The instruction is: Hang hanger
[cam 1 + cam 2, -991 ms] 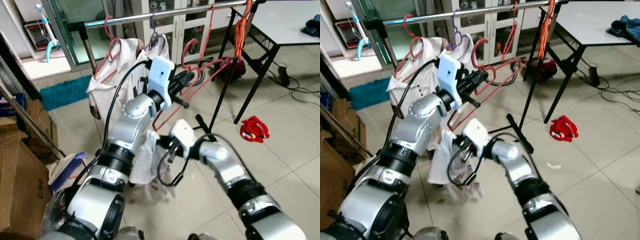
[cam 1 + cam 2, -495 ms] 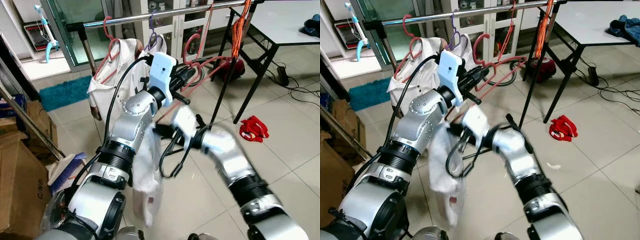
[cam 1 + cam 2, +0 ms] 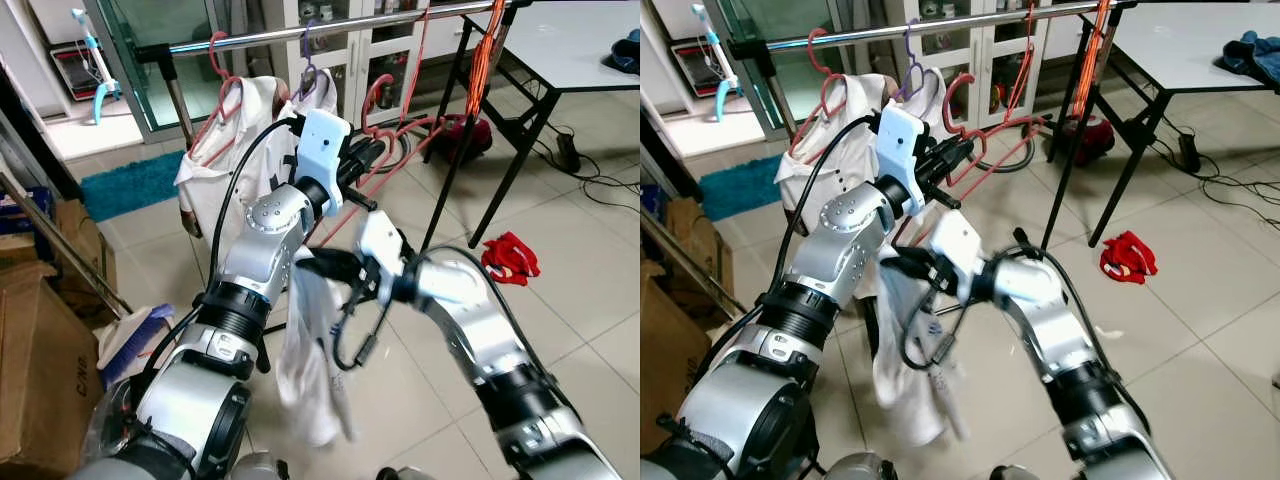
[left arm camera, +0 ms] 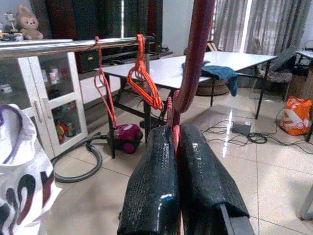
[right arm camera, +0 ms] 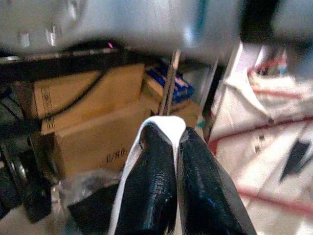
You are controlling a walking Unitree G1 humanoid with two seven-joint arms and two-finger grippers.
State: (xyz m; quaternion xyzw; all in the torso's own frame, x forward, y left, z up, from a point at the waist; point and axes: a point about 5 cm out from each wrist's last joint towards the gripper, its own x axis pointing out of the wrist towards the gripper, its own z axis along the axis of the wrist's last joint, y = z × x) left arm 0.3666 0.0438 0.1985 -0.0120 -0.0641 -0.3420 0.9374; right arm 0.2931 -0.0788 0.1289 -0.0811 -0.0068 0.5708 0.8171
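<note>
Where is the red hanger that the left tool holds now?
In the left eye view, the red hanger sits centre, pinched by the left tool, below the metal rail, right of the hung white shirt.

A red hanger (image 3: 400, 140), tilted, sits upper centre of the frame below the rail (image 3: 330, 27), clamped between black fingers (image 4: 151, 186).
</note>
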